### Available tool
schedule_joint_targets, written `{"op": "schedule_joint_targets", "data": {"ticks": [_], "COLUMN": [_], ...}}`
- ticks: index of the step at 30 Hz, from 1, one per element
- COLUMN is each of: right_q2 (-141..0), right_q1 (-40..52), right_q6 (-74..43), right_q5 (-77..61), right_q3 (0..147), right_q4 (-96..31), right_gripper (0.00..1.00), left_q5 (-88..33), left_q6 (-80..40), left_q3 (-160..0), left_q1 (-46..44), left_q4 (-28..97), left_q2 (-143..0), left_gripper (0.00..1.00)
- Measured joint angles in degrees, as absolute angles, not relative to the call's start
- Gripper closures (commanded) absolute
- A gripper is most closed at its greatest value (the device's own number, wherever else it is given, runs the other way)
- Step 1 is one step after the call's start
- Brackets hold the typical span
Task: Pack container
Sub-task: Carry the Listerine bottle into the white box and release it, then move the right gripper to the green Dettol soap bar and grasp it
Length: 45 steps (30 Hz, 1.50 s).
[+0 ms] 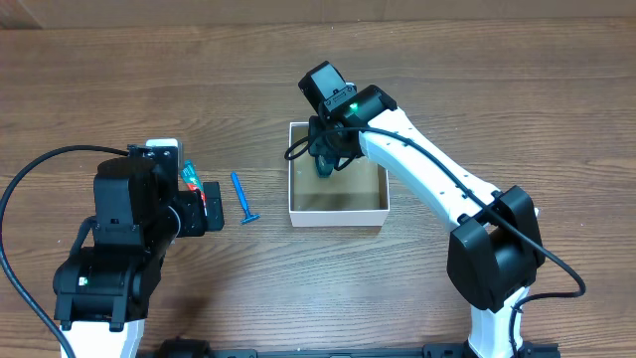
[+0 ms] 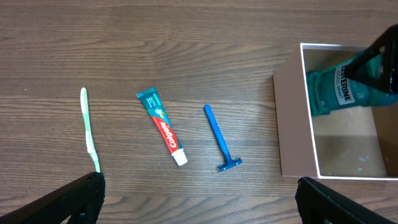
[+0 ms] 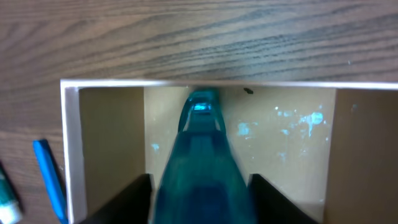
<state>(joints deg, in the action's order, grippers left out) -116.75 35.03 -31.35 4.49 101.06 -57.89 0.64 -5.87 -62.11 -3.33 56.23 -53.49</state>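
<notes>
Your right gripper (image 3: 199,202) is clamped on the teal mouthwash bottle (image 2: 336,90), inside the container (image 1: 338,216) mid-table. Your left gripper (image 2: 199,202) hangs fingers apart over the razor (image 2: 219,137), toothpaste (image 2: 163,127) and toothbrush (image 2: 88,130), beside the container.

Soft, even light falls from above on the wooden table (image 1: 248,298), bright and without glare. Shadows are faint: a dim patch lies at the near left, and the walls of the container (image 1: 338,215) shade its floor. The overhead view is sharp. In the left wrist view the left gripper (image 2: 199,202) shows its fingers (image 2: 68,199) as dark, soft-edged shapes. In the right wrist view the teal bottle (image 3: 200,180), close to the lens, is blurred.
</notes>
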Motion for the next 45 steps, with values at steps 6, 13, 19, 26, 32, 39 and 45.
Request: {"op": "schedule_joint_targets", "data": {"ticks": [6, 13, 19, 26, 32, 39, 45], "right_q2": [-116.75, -114.69, -99.0, -86.11, -79.33, -71.44, -88.9], "right_q1": [35.03, 35.38, 36.03, 0.43, -5.5, -10.26, -23.83], "right_q6": [-31.46, -28.14, -20.56, -37.67, -42.57, -39.05, -31.33], "right_q5": [4.47, 4.47, 5.69, 13.82, 11.18, 4.82, 0.25], "right_q3": [101.21, 101.23, 111.66, 112.97, 95.26, 64.12, 61.76], "right_q4": [-58.37, -59.27, -66.37, -92.82, -88.92, -66.15, -63.61], "right_gripper": [0.24, 0.21, 0.0, 0.0, 0.0, 0.0, 0.0], "left_q5": [0.62, 0.64, 0.64, 0.64, 0.62, 0.64, 0.64], "left_q6": [-5.87, -5.87, -5.87, -5.87, -5.87, -5.87, -5.87], "left_q3": [-62.11, -62.11, -62.11, -62.17, -62.24, -62.39, -62.39], "left_q1": [-3.33, -3.33, -3.33, -3.33, -3.33, -3.33, -3.33], "left_q4": [56.21, 56.21, 56.23, 56.25, 56.18, 56.4, 56.4], "left_q2": [-53.54, -53.54, -53.54, -53.54, -53.54, -53.6, -53.65], "left_gripper": [0.0, 0.0, 0.0, 0.0, 0.0, 0.0, 0.0]}}
